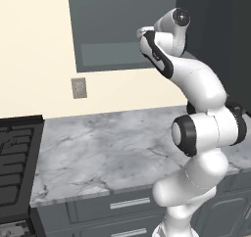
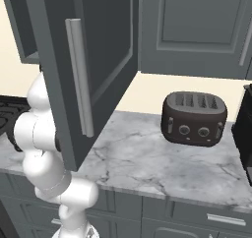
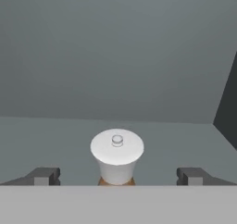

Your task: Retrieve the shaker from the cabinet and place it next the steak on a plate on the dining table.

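Your end effector (image 3: 118, 177) gapes wide, empty, short of the shaker (image 3: 116, 156): small, light, rigid; grip its narrow neck gently

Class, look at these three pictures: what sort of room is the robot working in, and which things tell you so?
Most likely a home kitchen. A marble counter sits over drawers, with a stove beside it, a dark four-slot toaster stands on it, and wall cabinets hang above, one holding a shaker.

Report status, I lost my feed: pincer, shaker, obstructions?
Pincer open, fingers short of shaker. Shaker upright on cabinet shelf, not gripped. Nothing between them.
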You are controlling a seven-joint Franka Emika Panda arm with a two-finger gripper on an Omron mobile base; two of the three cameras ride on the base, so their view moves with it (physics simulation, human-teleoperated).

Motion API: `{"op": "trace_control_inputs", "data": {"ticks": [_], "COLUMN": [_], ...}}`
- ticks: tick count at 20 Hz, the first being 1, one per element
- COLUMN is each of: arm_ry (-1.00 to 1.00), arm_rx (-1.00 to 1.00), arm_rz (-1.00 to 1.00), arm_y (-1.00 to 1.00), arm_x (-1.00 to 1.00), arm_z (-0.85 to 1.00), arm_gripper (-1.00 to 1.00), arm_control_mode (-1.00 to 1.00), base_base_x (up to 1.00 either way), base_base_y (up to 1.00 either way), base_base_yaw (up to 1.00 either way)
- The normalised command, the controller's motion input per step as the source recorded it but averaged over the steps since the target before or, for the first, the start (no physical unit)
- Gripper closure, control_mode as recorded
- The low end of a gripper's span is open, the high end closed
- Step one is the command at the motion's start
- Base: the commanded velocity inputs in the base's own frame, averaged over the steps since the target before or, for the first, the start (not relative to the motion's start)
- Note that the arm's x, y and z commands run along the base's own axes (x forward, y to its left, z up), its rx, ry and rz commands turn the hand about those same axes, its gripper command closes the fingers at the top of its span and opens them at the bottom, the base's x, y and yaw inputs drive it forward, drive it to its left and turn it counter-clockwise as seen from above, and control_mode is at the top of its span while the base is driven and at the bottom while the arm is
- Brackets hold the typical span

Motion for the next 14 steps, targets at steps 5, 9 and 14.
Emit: {"op": "trace_control_inputs", "data": {"ticks": [5,9,14], "arm_ry": [0.00,0.00,0.00], "arm_rx": [0.00,0.00,0.00], "arm_rz": [0.00,0.00,0.00], "arm_y": [0.00,0.00,0.00], "arm_x": [0.11,0.11,0.12], "arm_z": [0.00,-0.05,-0.08], "arm_gripper": [-1.00,-1.00,-1.00], "arm_control_mode": [-1.00,-1.00,-1.00], "base_base_x": [0.00,0.00,0.00], "base_base_y": [0.00,0.00,0.00], "base_base_yaw": [0.00,0.00,0.00]}}
